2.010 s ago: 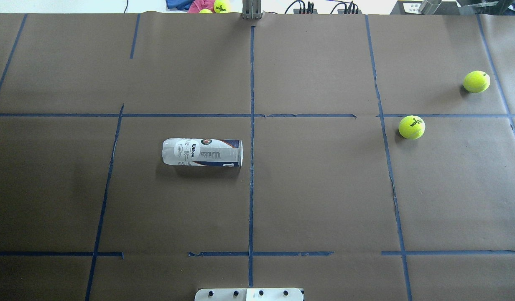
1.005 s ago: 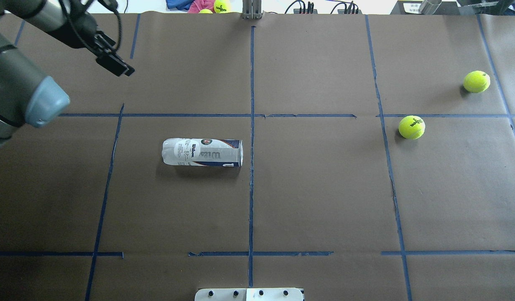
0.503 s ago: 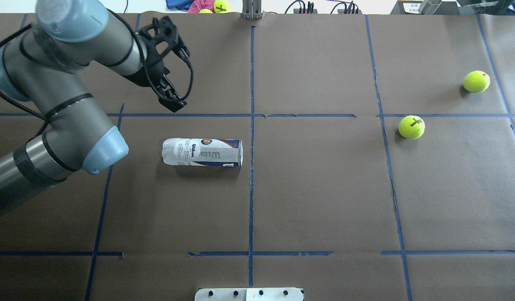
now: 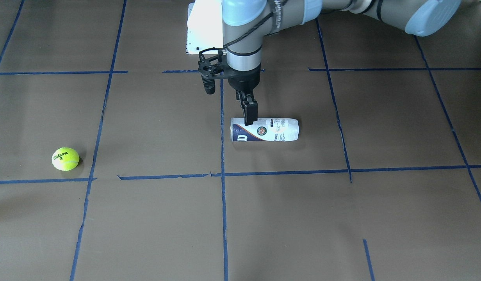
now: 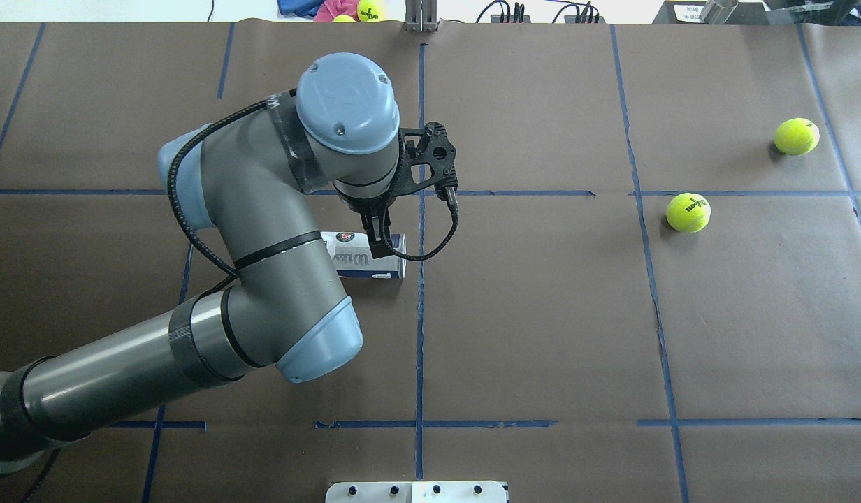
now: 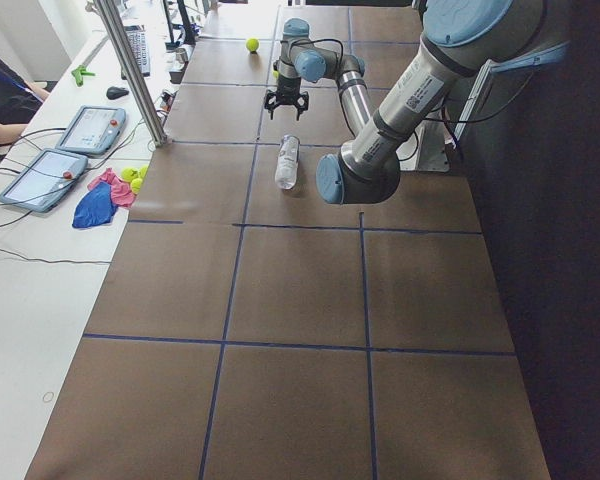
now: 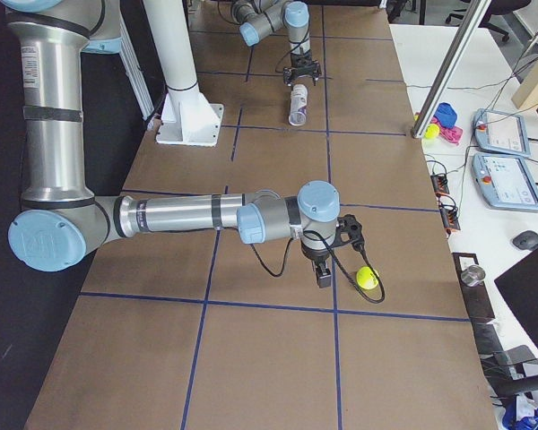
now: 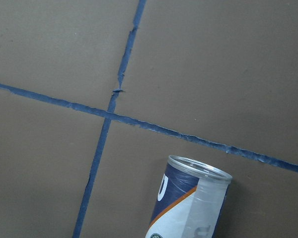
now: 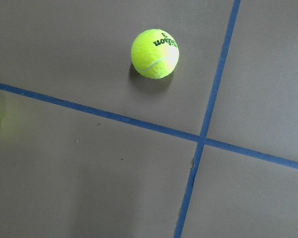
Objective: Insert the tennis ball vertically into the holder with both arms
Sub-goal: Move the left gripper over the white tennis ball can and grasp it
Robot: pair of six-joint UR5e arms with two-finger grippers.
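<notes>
The holder [image 5: 369, 262] lies on its side left of the centre tape line, open mouth [image 8: 198, 171] toward the middle. It also shows in the front view [image 4: 271, 130]. My left gripper [image 5: 379, 241] points down above that open end [image 4: 249, 117], nothing between its fingers; the side views show them spread. Two tennis balls rest far right, one nearer [image 5: 688, 212] and one farther [image 5: 797, 136]. The right wrist view looks down on a tennis ball [image 9: 155, 53]. My right gripper [image 7: 323, 276] shows only in the exterior right view, beside a tennis ball [image 7: 368, 278]; I cannot tell its state.
The table is brown paper crossed by blue tape lines [image 5: 421, 279]. A white base plate [image 5: 416, 491] sits at the near edge, a metal post [image 5: 421, 17] at the far edge. Spare balls and cloths [image 5: 333, 10] lie beyond it. Tablets [image 6: 85, 128] sit on a side desk.
My left arm swung in from the far left and now reaches over the holder's open end, covering most of it from above. Holder and balls have not moved.
</notes>
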